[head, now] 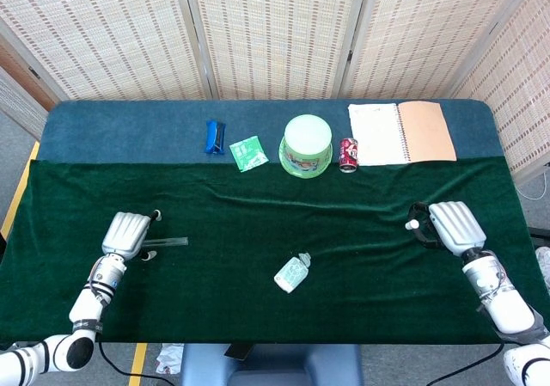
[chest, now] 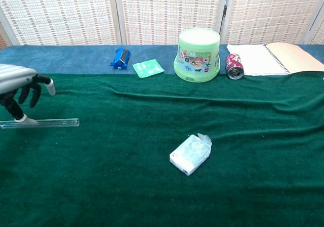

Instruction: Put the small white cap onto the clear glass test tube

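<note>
The clear glass test tube [head: 168, 242] lies flat on the green cloth at the left, also in the chest view [chest: 50, 122]. My left hand [head: 127, 234] hovers over its left end with fingers spread and pointing down [chest: 17, 85]; the thumb tip touches the cloth beside the tube, and nothing is gripped. At the right, my right hand [head: 451, 224] pinches the small white cap [head: 413, 225] at its fingertips. The chest view shows neither the right hand nor the cap.
A pale green packet [head: 293, 272] lies in the middle front. Along the back stand a green tub [head: 307, 145], a red can [head: 347, 155], an open notebook [head: 401, 132], a blue wrapper [head: 215, 136] and a green sachet [head: 248, 153].
</note>
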Available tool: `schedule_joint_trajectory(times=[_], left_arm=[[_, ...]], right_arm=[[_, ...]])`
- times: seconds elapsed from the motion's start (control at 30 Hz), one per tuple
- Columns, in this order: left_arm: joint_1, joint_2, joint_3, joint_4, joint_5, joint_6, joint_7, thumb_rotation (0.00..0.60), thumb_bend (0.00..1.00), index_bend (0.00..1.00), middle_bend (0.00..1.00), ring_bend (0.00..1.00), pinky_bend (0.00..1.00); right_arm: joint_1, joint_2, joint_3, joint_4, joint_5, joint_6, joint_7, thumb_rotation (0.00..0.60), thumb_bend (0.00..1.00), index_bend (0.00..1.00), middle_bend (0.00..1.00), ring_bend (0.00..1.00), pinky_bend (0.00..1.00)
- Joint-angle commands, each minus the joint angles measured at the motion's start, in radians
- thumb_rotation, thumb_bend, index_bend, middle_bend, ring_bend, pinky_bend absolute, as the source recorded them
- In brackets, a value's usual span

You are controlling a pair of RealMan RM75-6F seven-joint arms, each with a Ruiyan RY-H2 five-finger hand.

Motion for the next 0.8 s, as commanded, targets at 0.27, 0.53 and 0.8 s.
schedule_joint_trajectory(times=[0.27, 0.53, 0.8], left_arm=[[-0.027, -0.051, 0.018, 0.052, -0.076, -0.019, -0.002, 0.600, 0.25, 0.47, 0.84, 0.81, 0.85], [-0.026, -0.075, 0.028, 0.083, -0.079, -0.013, -0.049, 0.600, 0.32, 0.51, 0.87, 0.83, 0.86], [-0.035, -0.104, 0.034, 0.112, -0.090, -0.012, -0.062, 0.600, 0.34, 0.51, 0.87, 0.84, 0.86]], right_arm=[[0.001, -0.014, -0.008, 0.023, -0.002, -0.017, 0.016, 0.600, 0.64, 0.67, 0.95, 1.00, 1.00], [0.001, -0.025, -0.012, 0.042, -0.003, -0.026, 0.030, 0.600, 0.64, 0.68, 0.95, 1.00, 1.00], [0.000, -0.029, -0.013, 0.050, -0.003, -0.031, 0.039, 0.600, 0.64, 0.68, 0.95, 1.00, 1.00]])
